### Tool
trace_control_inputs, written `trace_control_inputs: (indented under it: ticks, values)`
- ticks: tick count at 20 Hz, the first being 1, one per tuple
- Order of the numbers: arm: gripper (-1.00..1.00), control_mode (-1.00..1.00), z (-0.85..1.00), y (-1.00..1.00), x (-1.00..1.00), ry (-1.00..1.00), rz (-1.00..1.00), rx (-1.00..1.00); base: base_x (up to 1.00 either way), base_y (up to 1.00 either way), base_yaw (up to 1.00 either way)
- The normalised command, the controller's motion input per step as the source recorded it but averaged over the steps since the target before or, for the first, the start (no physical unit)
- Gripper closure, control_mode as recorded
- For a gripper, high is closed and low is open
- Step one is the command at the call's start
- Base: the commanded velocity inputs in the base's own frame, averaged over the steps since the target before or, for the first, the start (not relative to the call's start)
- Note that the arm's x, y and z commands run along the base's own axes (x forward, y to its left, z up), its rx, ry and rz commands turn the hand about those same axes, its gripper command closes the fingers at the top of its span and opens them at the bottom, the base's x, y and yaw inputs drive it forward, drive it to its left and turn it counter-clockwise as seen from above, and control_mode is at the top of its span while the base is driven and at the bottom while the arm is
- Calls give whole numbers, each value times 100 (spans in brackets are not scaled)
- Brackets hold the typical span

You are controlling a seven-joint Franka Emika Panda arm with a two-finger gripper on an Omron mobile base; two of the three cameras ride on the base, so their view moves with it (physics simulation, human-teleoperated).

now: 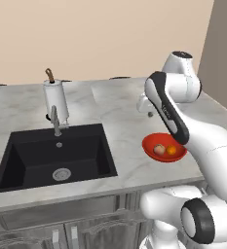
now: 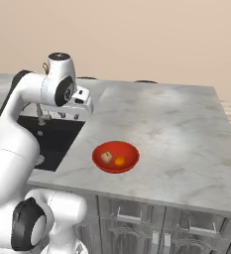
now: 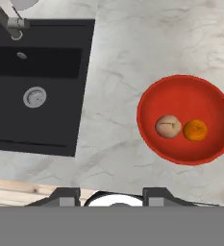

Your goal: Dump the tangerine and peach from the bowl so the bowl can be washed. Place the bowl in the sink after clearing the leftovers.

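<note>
The red-orange bowl (image 1: 164,147) (image 2: 116,157) (image 3: 185,119) rests on the grey marble counter to the right of the sink. Inside it lie the pinkish-tan peach (image 1: 159,149) (image 2: 106,158) (image 3: 168,126) and the bright orange tangerine (image 1: 171,151) (image 2: 119,160) (image 3: 195,130), side by side. My gripper (image 2: 69,115) (image 3: 110,194) hangs high above the counter between sink and bowl, pointing down, its fingers wide apart and empty. The black sink (image 1: 56,155) (image 3: 31,86) has a round metal drain (image 1: 62,174) (image 3: 34,97).
A grey faucet (image 1: 56,121) stands at the sink's back edge, with a white paper towel roll (image 1: 55,97) behind it. Bare marble counter (image 2: 176,129) stretches right of the bowl. The counter's front edge runs close to the bowl.
</note>
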Motion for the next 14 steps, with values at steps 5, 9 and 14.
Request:
trace_control_inputs:
  ticks: [5,9,14]
  values:
    - [-100,-100,-9,-32,-27,0,-7,6,0,0,0]
    - [-100,-100,-28,-81,-46,4,-24,15,0,0,0]
    - [-100,-100,-42,-99,-25,11,-26,21,0,0,0]
